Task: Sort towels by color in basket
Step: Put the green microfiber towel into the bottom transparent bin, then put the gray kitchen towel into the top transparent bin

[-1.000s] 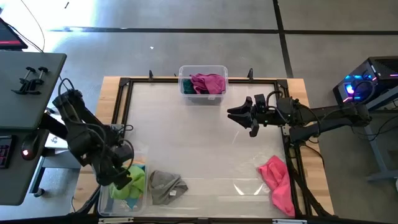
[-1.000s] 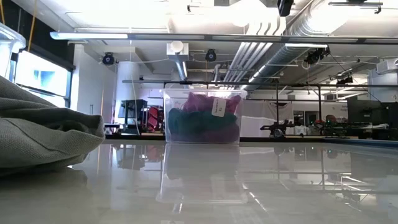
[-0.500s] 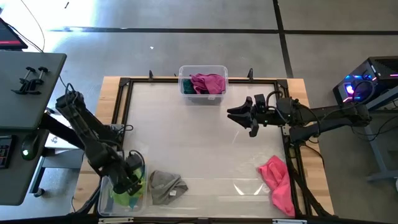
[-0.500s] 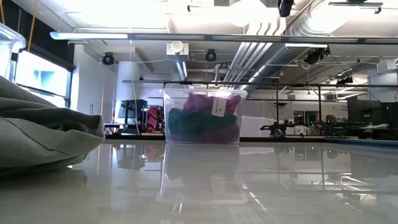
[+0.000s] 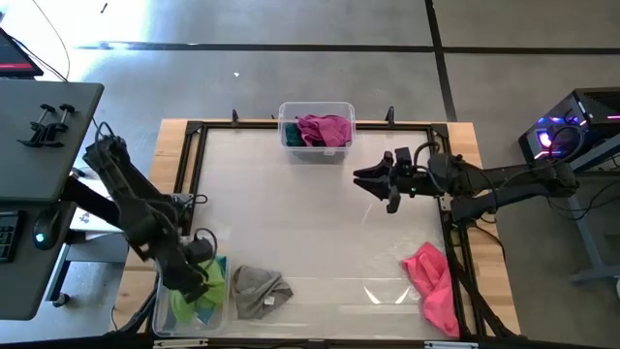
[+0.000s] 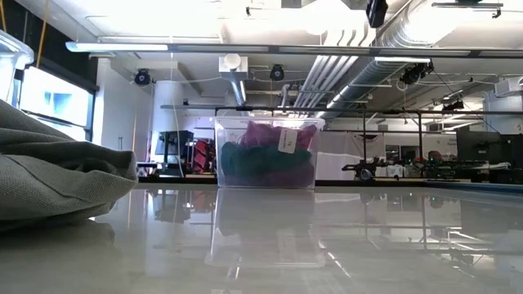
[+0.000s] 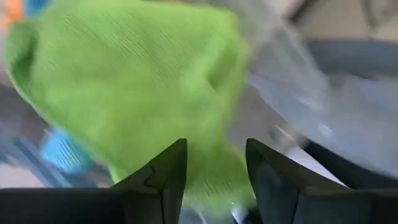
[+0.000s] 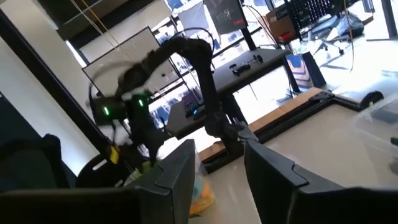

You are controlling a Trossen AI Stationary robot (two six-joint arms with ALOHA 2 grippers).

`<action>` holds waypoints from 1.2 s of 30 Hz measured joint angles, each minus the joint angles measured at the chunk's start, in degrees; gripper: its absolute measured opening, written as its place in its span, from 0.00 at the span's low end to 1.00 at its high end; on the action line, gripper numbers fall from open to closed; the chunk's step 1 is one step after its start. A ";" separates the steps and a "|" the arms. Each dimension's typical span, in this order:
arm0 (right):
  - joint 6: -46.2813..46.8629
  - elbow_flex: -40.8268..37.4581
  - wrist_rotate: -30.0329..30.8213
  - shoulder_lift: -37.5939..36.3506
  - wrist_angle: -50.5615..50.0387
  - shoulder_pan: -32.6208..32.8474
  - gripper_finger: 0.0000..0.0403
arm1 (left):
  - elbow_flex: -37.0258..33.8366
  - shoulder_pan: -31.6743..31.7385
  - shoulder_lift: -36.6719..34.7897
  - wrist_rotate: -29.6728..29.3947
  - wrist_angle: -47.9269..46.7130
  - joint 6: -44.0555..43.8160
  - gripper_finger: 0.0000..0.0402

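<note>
The lime towel [image 5: 194,296] lies in the clear bin [image 5: 165,318] at the table's near left corner. My left gripper [image 5: 197,276] has come down slightly since half a second ago; its fingers [image 7: 163,177] are parted, holding nothing, right above the cloth. My right gripper [image 5: 373,181] hovers mid-table, likewise open. No writing is legible.

My left gripper [image 5: 194,276] is hanging over the bin [image 5: 165,315] at the table's near left corner, blocking part of the lime towel [image 5: 186,299]. In my left wrist view that towel [image 7: 130,87] is blurring and running past the edges. The grey towel [image 6: 57,175] is getting cut off in the low view.
</note>
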 joint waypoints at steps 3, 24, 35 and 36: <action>0.16 0.00 0.34 0.00 -1.68 0.00 0.33 | 3.24 0.87 -2.73 2.38 -0.25 -0.65 0.39; 10.62 0.00 2.52 0.00 -12.25 3.33 0.33 | 9.33 20.56 14.63 -10.57 16.92 61.04 0.23; 17.94 0.00 3.44 0.00 -22.46 8.10 0.33 | 9.33 27.06 31.93 6.03 23.08 88.00 0.45; 18.71 0.00 3.92 0.00 -23.07 8.75 0.33 | 9.31 27.17 33.26 6.32 22.95 88.51 0.48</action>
